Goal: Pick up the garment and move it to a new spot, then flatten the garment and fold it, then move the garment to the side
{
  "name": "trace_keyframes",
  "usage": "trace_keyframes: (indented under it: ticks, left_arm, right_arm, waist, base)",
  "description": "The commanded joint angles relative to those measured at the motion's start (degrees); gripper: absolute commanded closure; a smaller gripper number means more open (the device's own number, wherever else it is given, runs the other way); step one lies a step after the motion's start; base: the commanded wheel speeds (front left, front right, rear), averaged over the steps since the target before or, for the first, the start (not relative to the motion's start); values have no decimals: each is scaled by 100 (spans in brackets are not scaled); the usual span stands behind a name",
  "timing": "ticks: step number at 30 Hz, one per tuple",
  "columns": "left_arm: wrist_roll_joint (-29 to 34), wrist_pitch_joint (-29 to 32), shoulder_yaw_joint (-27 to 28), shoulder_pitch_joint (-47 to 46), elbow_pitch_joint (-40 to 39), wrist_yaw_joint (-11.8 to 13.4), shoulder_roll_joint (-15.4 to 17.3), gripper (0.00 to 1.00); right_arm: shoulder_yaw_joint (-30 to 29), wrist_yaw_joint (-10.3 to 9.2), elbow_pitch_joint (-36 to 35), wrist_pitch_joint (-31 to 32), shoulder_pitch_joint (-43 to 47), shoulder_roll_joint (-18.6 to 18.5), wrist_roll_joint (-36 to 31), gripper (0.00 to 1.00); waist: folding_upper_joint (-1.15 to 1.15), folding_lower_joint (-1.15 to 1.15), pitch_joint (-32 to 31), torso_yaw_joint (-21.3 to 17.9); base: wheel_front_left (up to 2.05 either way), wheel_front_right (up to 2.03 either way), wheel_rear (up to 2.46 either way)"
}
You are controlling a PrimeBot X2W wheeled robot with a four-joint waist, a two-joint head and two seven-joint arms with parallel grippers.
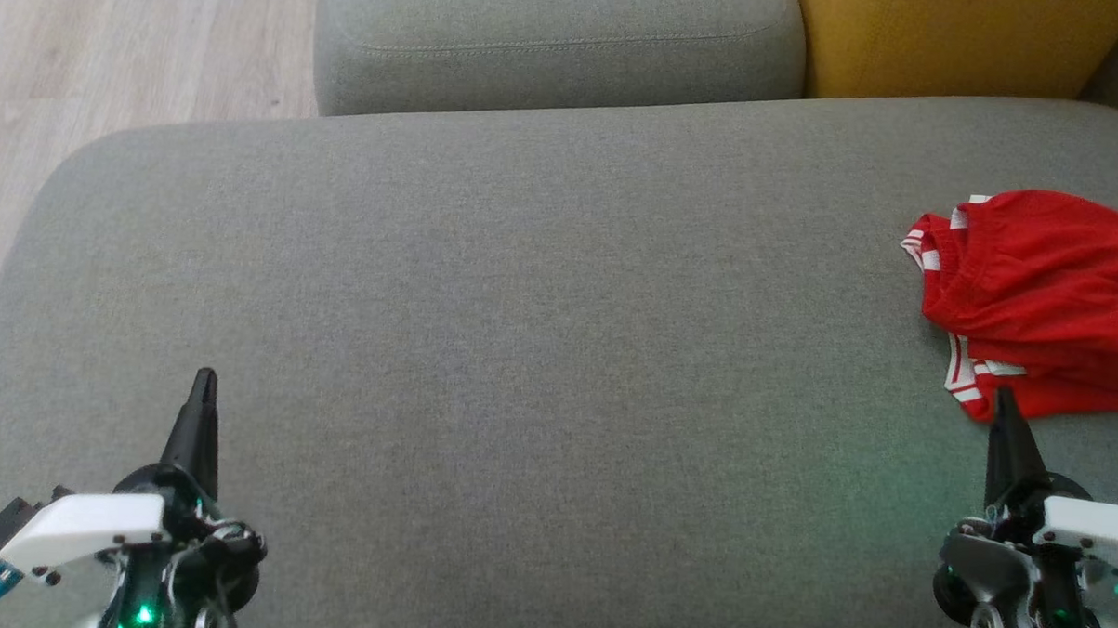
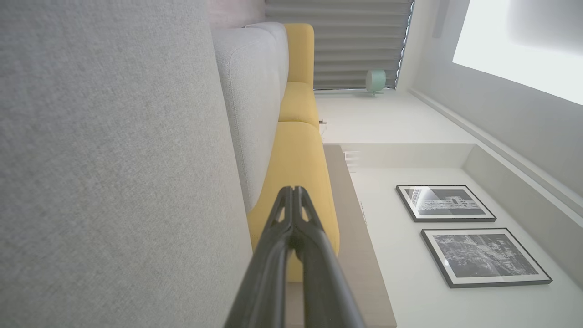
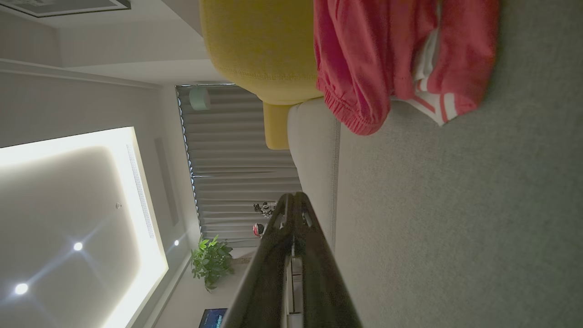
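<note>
Left hand and right hand are clenched, empty. The garment lies loosely folded near the right edge of the sofa seat; a clumsy grab could push it off.

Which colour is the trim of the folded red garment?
White with red stripes; the garment trim shows best in head view.

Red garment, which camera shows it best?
The head view: the red garment lies loosely folded on the grey cushion, from above, though cropped at the right. The right wrist view catches it side-on, cropped at top; the left wrist view faces the sofa back.
</note>
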Motion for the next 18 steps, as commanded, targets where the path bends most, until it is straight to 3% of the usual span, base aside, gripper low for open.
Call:
trace_keyframes:
  ticks: [1, 18]
  left_arm:
    - [-26, 36, 214, -304, -149, -42, 34, 100]
    - [-12, 49, 231, -305, -148, -42, 22, 100]
  right_arm:
    - [100, -4, -171, 31, -284, -112, 46, 100]
    - [71, -4, -170, 54, -286, -92, 22, 100]
  waist:
    - [0, 0, -1, 0]
    - [0, 0, -1, 0]
  base:
    - [0, 0, 0]
    - [0, 0, 0]
